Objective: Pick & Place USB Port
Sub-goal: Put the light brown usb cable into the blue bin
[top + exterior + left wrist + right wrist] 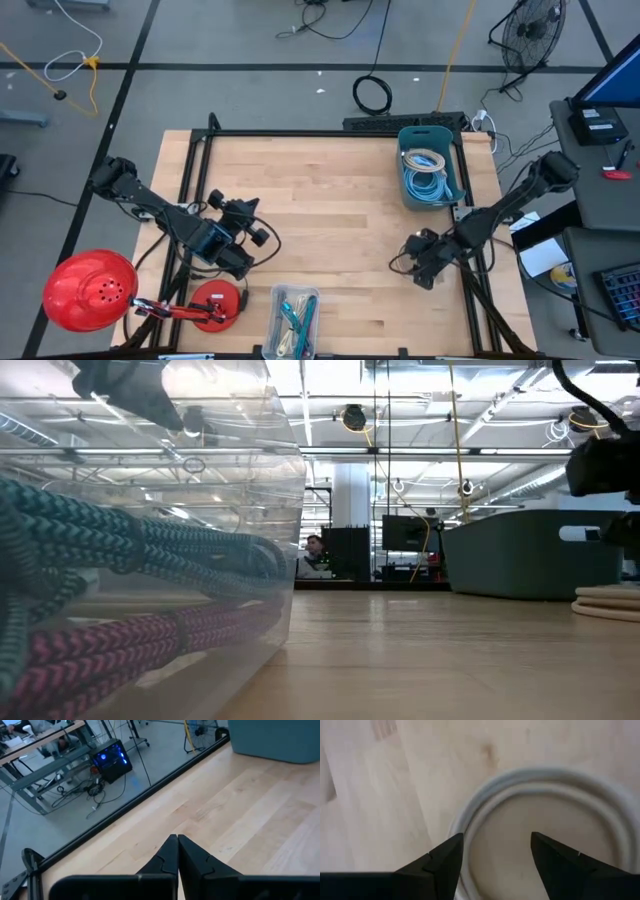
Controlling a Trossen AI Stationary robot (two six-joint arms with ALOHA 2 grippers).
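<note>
This is a robotics lab in an open industrial hall: around the wooden worktable [330, 230] lie a grey concrete floor with taped lines, loose cables and a floor fan [530, 35], while beyond it stand monitors [405, 535], workbenches and exposed ceiling ducts with strip lights.

Bright even overhead light, glare on clear bin [150, 560]; right wrist pic blurry, soft shadows.

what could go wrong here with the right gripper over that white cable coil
The open right gripper hangs over one side of the coiled white cable lying on the table. Closing there might catch only a loop or two, so the coil could unwind when lifted. A low approach might also push the coil away. The left gripper is shut and waits apart.
</note>
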